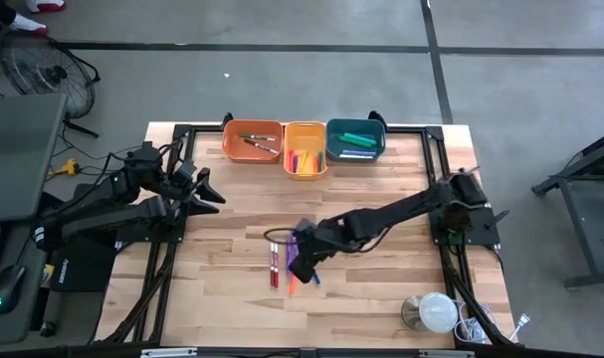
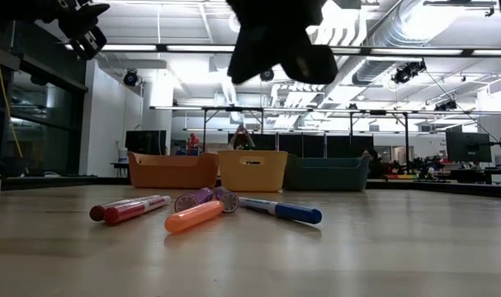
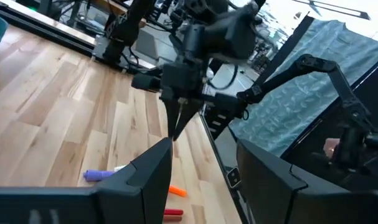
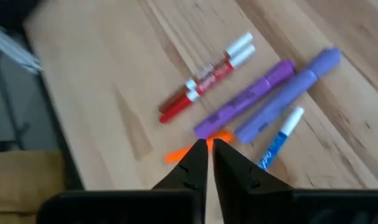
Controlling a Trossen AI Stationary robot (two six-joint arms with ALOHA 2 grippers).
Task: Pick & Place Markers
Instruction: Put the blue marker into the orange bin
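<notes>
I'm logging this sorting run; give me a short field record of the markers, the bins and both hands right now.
loose markers: two red, two purple, orange, blue, clustered on the table
bins: orange bin, yellow bin, teal bin in a row at the far edge, each holding markers
right hand: above the cluster, fingers shut, nothing visibly held
left hand: open, off to the left side, away from the cluster

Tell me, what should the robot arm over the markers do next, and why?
Probably open the right gripper and lower it around the orange marker: its fingers are shut on nothing, up in the air, with that marker just beneath the tips.
</notes>
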